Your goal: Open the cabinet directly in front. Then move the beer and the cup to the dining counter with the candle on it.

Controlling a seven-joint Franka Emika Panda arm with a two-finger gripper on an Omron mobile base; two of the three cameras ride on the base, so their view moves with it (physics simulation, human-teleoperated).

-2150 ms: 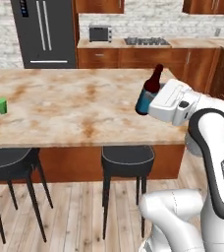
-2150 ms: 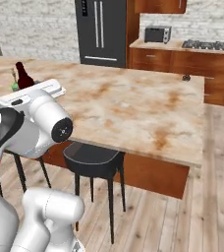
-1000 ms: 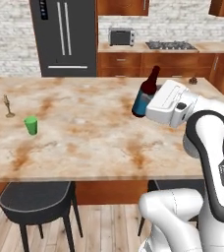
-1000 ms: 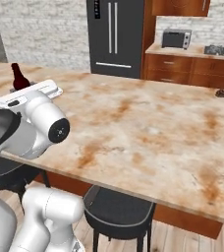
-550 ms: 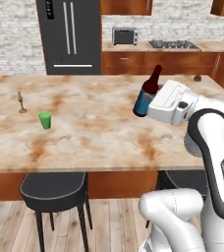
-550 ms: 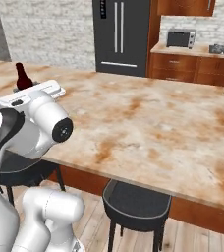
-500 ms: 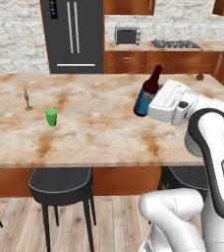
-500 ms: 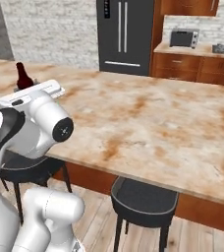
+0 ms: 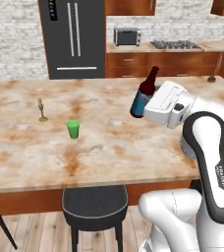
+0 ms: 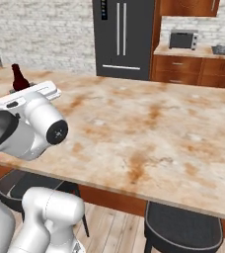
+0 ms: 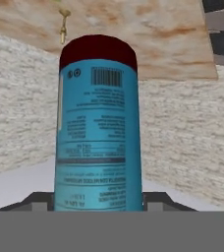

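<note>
The gripper (image 9: 142, 104) grips the beer (image 9: 144, 93) above the dining counter (image 9: 109, 147); the cup (image 9: 73, 129) already stands left of it near the candle (image 9: 42, 110) (setting the bottle down remains).

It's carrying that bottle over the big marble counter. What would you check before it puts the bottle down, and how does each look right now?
1. Beer held in the gripper: ok.
2. Beer upright: not ok, it tilts.
3. Beer over the dining counter: ok.
4. Candle stands on this counter: ok.
5. Cup already on the counter: ok.
6. Bare marble beneath the beer: ok.
</note>
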